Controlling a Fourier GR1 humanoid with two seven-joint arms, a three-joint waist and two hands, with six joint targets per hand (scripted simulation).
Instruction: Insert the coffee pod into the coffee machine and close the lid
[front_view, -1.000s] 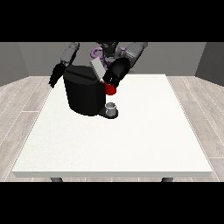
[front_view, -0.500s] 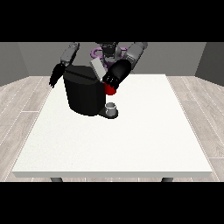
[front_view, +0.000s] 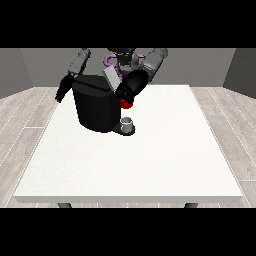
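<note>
Front view: upright coffee machine (front_view: 97, 107)

I cannot tell how the fingers of the hand at the view's right (front_view: 129, 90) lie; it partly covers a red thing at the machine (front_view: 127, 104). The robot's body shows behind the table.

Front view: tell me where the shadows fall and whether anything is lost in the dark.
Front view: light is even, with no clear shadow on the table beside the machine; the black hand at the view's right merges with the black machine, so its fingers cannot be read; no glare.
</note>
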